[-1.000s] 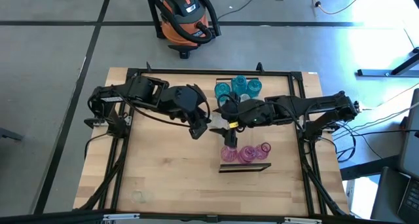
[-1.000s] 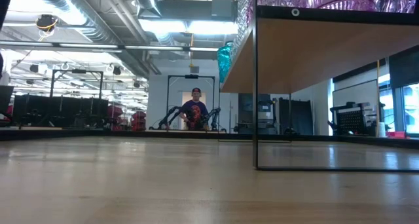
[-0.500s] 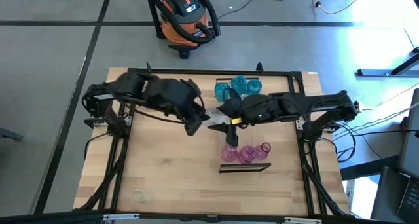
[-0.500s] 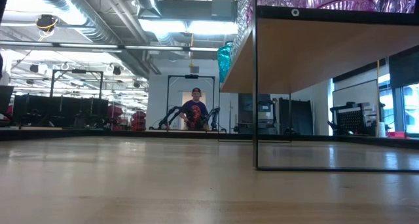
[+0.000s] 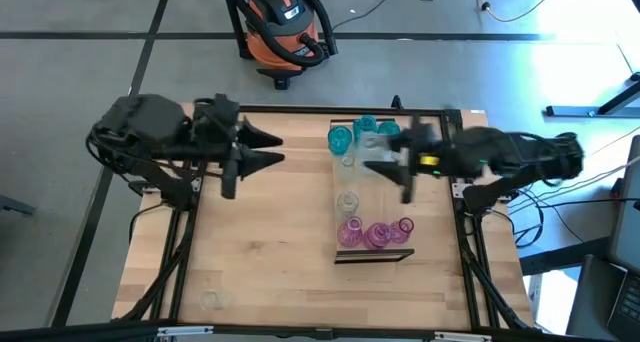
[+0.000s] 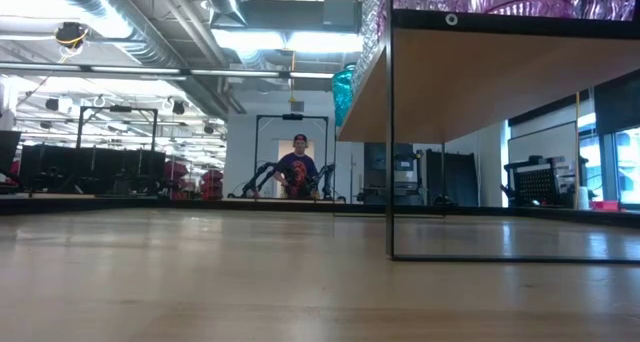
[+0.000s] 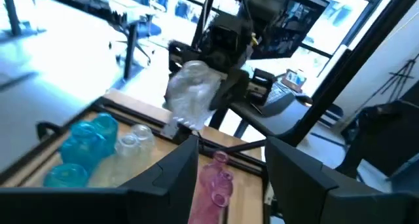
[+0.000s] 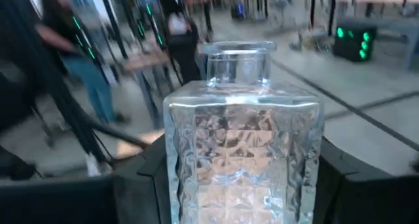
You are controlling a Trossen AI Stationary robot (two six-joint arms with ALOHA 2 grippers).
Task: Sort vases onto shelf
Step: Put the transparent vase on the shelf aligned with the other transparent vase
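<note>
one clear vase (image 8: 242, 139) sits clamped between the right gripper (image 5: 385, 167) fingers, which earlier met the left gripper (image 5: 275, 149) mid-table. both arms have since pulled apart; left gripper now well away, jaws partly spread, empty. shelf (image 5: 385, 210) just beside right gripper; motion blur hides its fingers from above.

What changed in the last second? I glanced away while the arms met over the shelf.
The arms drew apart: the left gripper pulled back leftward, jaws open and empty; the right gripper pulled back rightward, holding the clear vase. The pink vases and teal vases on the shelf stayed put.
</note>
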